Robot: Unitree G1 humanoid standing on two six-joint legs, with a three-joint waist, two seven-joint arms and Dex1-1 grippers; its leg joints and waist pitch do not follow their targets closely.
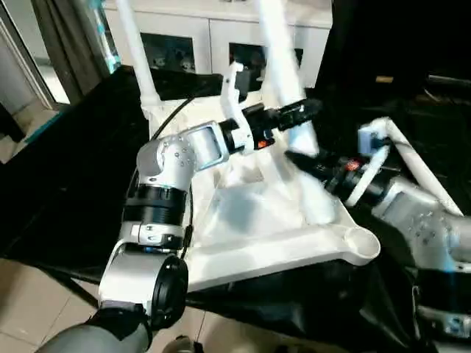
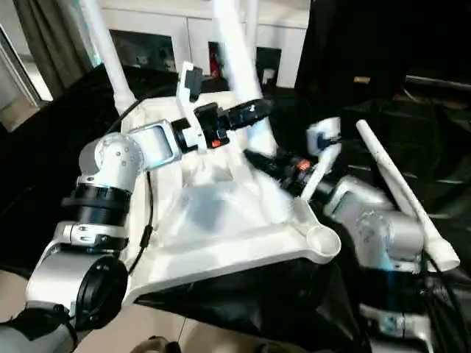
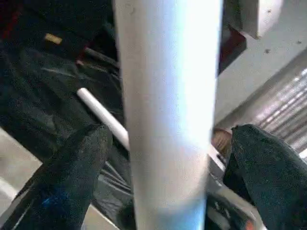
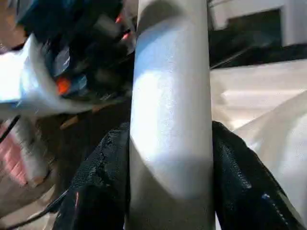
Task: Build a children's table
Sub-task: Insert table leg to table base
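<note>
Forearms up front first: the silver left arm reaches in from the near left and the right arm comes in from the near right, both over the upside-down tabletop. That top lies on black sheeting, ribbed underside up, with a rounded corner socket sitting empty at the near right.

Right gripper – its 2 black fingers are clamped on a white leg, pads pressed flat against both sides of the tube. In the head views it grabs that leg low down, just above the tabletop, and the leg rises steeply out the top of the picture.

Left gripper is a bit higher on the same leg, and its fingers stand wide apart with the tube running between them – visible gaps either side, so not gripping.

Off to the right, 1 loose leg lies slanted on the black sheeting, just beside the right arm.

Further back on the left, another leg stands upright at the tabletop's far corner. Behind everything there's a white cabinet with dark glass panels, and a curtain at the far left.
</note>
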